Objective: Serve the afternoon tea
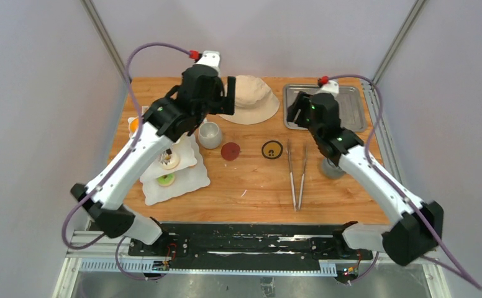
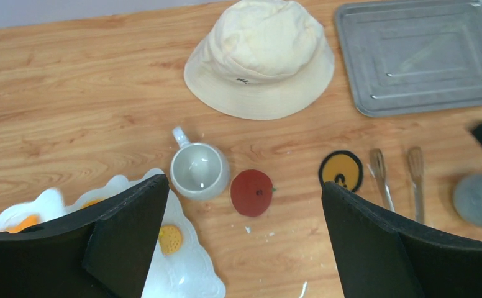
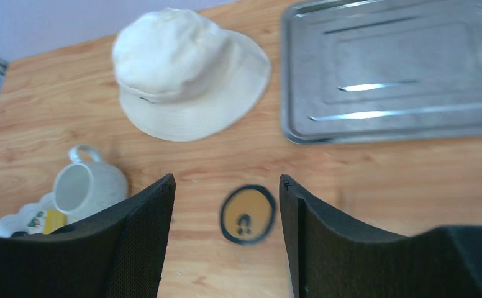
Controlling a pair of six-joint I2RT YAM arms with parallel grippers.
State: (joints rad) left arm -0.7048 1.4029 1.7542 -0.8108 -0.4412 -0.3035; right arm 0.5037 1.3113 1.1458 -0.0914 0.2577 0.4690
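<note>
The left tool [image 2: 243,186] is hanging high over the table [image 1: 251,186]. Its two black fingers [image 2: 127,230] are spreading very wide, and it is holding nothing. The right tool [image 3: 226,180] is hanging over the table too. Its fingers are standing partly open, not as wide as the left ones, and nothing is sitting between them.

The white wavy stand [image 1: 195,180] is sitting on the left side of the table, partly under the left arm. A green pastry [image 1: 166,180] is lying on its low plate. A yellow pastry [image 2: 170,238] is lying on a plate near the left finger. An orange pastry [image 2: 21,222] is lying on the far left part of the stand.

The white mug [image 2: 198,171] is standing upright on the table, just beside the stand, with its handle pointing toward the back. The grey mug [image 1: 331,167] is standing on the right side, partly hiding under the right arm.

A red round mat [image 2: 251,192] is lying just beside the white mug. A yellow round mat [image 3: 247,214] with a black rim is lying near it, under the right tool. The tongs [image 1: 297,177] are lying between the yellow mat and the grey mug. The beige hat [image 2: 260,59] is sitting at the back, next to the metal tray [image 3: 400,68].
</note>
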